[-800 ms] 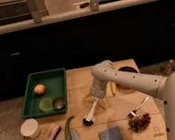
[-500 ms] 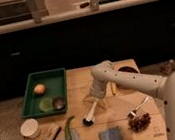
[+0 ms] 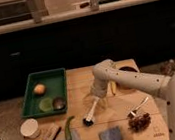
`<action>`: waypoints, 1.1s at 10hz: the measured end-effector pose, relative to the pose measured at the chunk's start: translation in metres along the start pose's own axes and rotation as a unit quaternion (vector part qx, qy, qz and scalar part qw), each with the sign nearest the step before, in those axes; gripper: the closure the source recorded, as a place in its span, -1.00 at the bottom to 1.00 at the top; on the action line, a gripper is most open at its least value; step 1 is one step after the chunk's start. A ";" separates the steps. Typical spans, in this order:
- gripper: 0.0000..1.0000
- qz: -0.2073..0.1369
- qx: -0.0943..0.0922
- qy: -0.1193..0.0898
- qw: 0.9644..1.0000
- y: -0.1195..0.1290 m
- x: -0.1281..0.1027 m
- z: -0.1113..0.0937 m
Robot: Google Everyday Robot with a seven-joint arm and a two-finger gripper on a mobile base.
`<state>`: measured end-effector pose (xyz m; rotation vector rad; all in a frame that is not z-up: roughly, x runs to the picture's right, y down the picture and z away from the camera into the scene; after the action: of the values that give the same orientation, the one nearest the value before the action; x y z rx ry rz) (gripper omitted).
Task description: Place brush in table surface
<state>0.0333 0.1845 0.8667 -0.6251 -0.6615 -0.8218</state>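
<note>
Cup (image 3: 29, 128): white, just in front of the tray's (image 3: 53, 83) left corner.
Block (image 3: 49, 136): tan, in front of the tray.
Tray: green, on the table's (image 3: 78, 84) left rear part.
Brush (image 3: 91, 113): right of the tray and nearer the front; black head down on the table, white handle slanting up to the right.
Gripper (image 3: 98, 101): right of the tray, at the handle's upper end; cannot tell whether it grips the handle.
Utensil (image 3: 138, 108): well right of the tray, flat on the table.
</note>
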 end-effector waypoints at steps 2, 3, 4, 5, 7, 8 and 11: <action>-0.60 0.000 0.004 0.007 1.000 0.000 0.001 -0.010; -0.60 0.000 0.005 0.011 1.000 0.001 0.002 -0.014; -0.60 0.000 0.005 0.015 1.000 0.001 0.003 -0.018; -0.60 0.000 0.006 0.019 1.000 0.000 0.003 -0.023; -0.60 -0.001 0.006 0.025 1.000 0.001 0.004 -0.029; -0.60 -0.002 0.005 0.027 1.000 0.001 0.004 -0.031; -0.60 -0.005 0.003 0.030 1.000 -0.001 0.004 -0.035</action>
<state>0.0445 0.1574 0.8472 -0.5891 -0.6122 -0.8435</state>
